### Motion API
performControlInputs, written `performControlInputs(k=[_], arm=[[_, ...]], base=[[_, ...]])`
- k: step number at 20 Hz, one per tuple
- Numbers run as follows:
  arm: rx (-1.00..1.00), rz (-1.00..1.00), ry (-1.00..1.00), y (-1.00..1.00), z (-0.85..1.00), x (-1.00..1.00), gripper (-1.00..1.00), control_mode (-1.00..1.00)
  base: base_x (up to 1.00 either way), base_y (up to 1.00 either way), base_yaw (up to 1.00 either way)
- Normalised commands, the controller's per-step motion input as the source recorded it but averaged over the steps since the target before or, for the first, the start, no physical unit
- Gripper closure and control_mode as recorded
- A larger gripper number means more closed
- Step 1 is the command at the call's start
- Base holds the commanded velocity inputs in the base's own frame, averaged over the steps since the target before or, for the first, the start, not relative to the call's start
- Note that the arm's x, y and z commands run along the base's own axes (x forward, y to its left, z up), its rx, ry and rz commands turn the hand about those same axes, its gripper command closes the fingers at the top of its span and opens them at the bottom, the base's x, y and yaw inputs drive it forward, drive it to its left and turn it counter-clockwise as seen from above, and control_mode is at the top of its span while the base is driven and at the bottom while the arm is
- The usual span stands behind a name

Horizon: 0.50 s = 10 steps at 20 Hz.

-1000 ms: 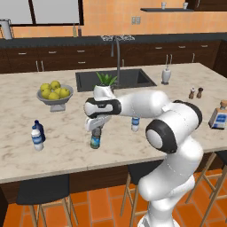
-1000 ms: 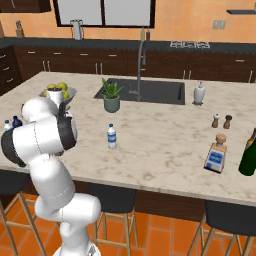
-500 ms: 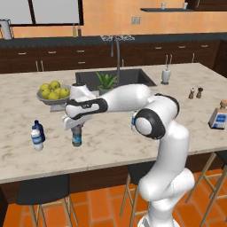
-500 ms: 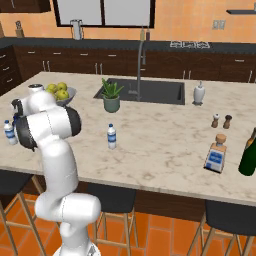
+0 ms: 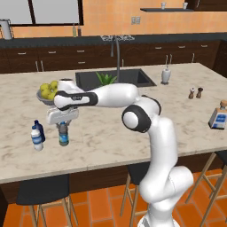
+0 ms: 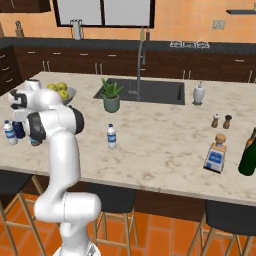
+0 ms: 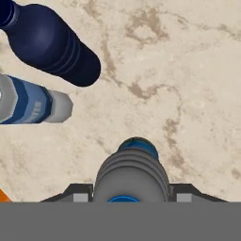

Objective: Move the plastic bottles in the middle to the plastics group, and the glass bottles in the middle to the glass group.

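I see the gripper [image 5: 63, 123] at the left of the frame, its jaws pinching the dark grey plastic bottle [image 5: 64, 135] just above the counter [image 5: 133, 133]. The white bottle [image 5: 37, 138] and the navy bottle [image 5: 40, 129] stand just left of it. The pale clear bottle [image 6: 111, 136] stands mid-counter, the square flask [image 6: 216, 154] at right

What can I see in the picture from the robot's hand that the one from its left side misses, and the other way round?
Hand picture alone: the ridges on the grey bottle seen from above, between the hand's fingertips. Left-side picture alone: the fruit bowl, sink, shakers and square flask. Both: that grey bottle, the navy bottle and the white bottle beside it.
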Motion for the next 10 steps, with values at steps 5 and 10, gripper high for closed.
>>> performControlInputs(k=[5,10], arm=[[0.05,-0.01,0.0,0.4,-0.13,0.0,1.0,-1.0],[0.0,-0.04,0.01,-0.06,-0.64,0.0,1.0,-1.0]], base=[[0.0,0.0,0.0],[0.0,0.0,0.0]])
